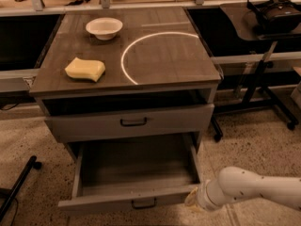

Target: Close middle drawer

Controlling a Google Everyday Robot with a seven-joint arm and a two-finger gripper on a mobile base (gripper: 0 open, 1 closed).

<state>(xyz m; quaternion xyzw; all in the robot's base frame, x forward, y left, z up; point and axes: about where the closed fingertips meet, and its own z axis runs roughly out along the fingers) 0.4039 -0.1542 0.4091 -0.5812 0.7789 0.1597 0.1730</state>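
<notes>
The middle drawer (136,168) is the wide grey-brown drawer pulled far out at the bottom of the cabinet. Its box is empty, and its shallow front panel (108,203) carries a small dark bar handle (143,204). The taller-fronted drawer (94,125) above it sits nearly flush. My gripper (192,199), at the end of a white arm (254,187), is at the drawer's front right corner, touching or almost touching the front panel. The gripper's tips are visible. No drawer shows below the open one.
On the cabinet top (164,55) lie a white bowl (104,28), a yellow sponge (85,69) and a white painted circle. A black stand with a headset (275,11) is at the right. A black bar (19,187) lies on the floor at the left.
</notes>
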